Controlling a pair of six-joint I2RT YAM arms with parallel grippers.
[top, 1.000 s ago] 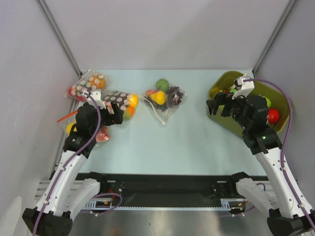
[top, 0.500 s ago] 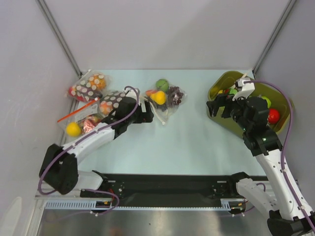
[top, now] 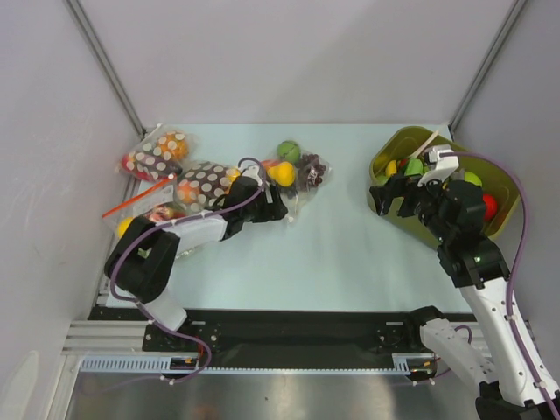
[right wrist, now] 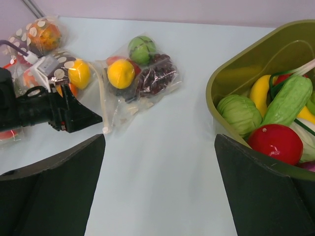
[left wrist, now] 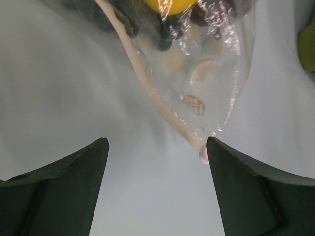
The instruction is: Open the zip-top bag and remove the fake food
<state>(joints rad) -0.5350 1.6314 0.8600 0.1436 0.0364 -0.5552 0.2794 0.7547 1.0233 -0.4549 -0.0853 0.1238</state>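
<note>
Zip-top bag [top: 296,181] lies upper centre on the desk [top: 350,249], fake food [top: 282,172] inside. Left end effector [top: 278,208], jaws spread and empty, sits low at its near corner, likely lining up on the zip strip [left wrist: 143,81]. Right end effector [top: 388,197] hangs open at right, probably in reserve.

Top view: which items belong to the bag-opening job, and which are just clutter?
Job: zip-top bag, fake food inside it, left gripper open near its corner.
Clutter: two brown dotted bags, red-zip bag, olive bin of toy produce.
</note>
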